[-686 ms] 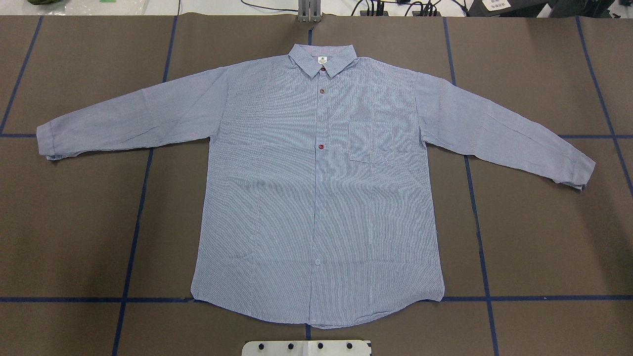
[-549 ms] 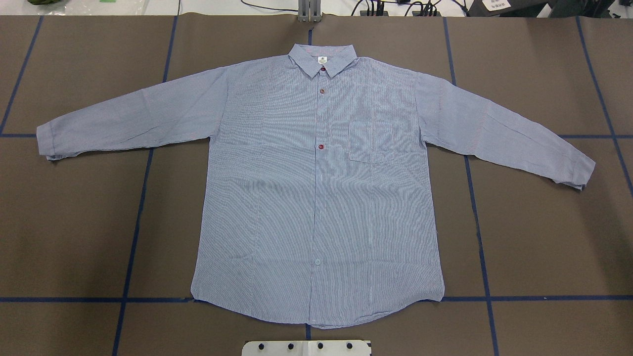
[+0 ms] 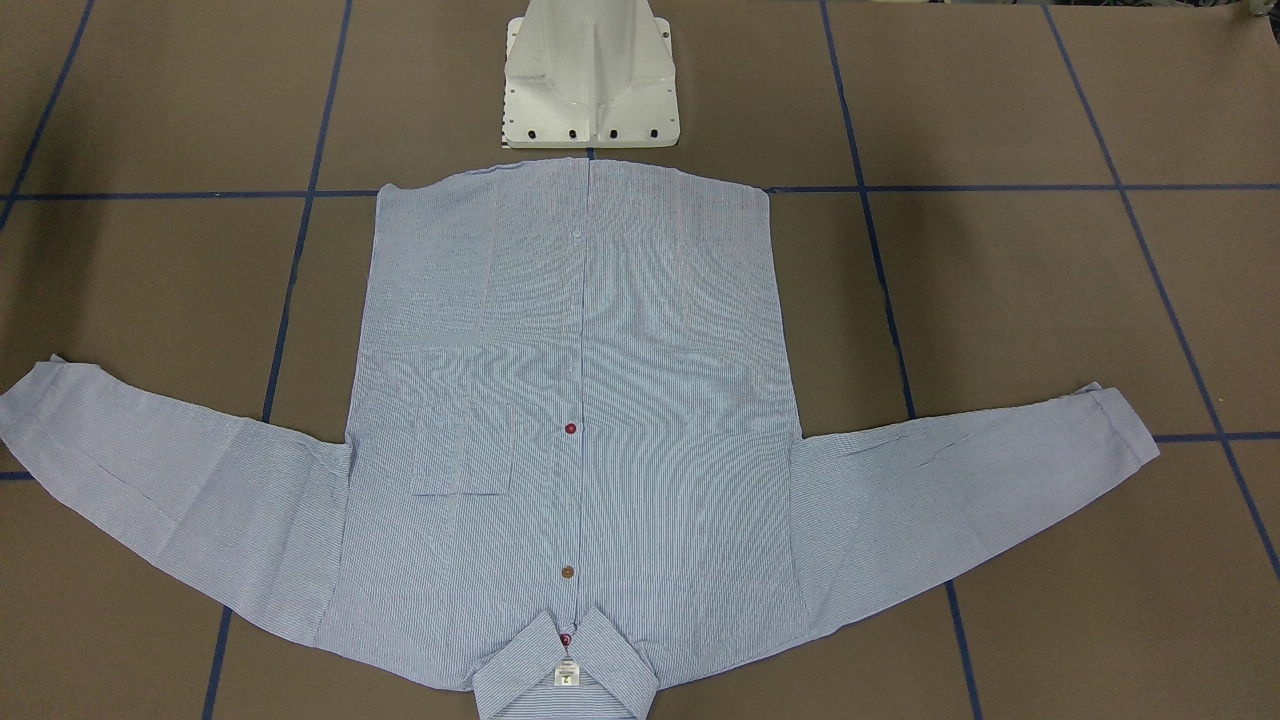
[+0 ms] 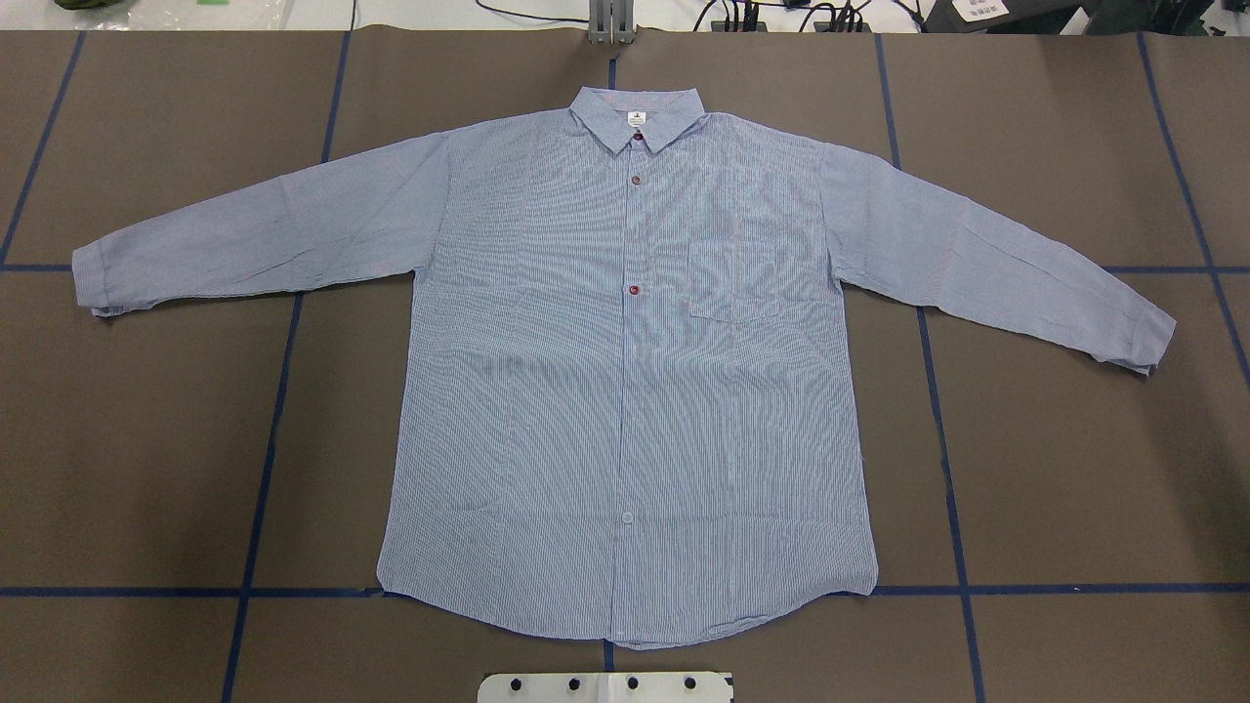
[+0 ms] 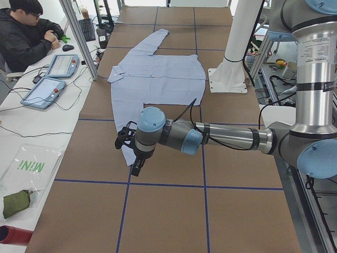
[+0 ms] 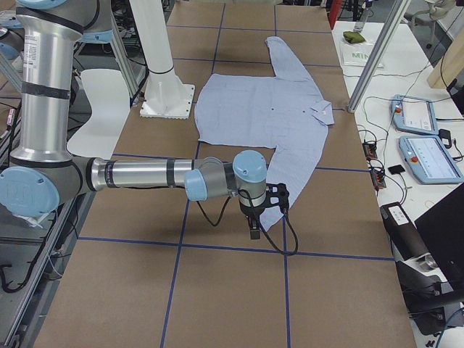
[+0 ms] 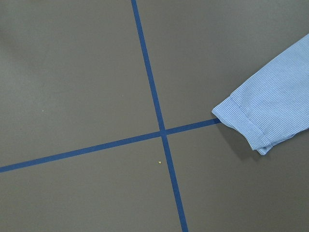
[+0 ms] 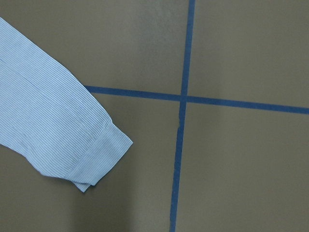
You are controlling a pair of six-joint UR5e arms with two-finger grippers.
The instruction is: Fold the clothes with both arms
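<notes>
exterior left: person (image 5: 25, 41), tablet (image 5: 43, 93) near flat shirt (image 5: 158, 79)

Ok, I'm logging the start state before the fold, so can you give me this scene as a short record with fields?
garment: shirt, flat, front up, unfolded
collar: collar on the side far from the robot
sleeves: left sleeve and right sleeve spread outward
pocket: chest pocket on robot's right half
left gripper: above the table beside left cuff; open or shut, cannot tell
right gripper: beside right cuff; cannot tell
surface: table, brown, blue tape grid
</notes>
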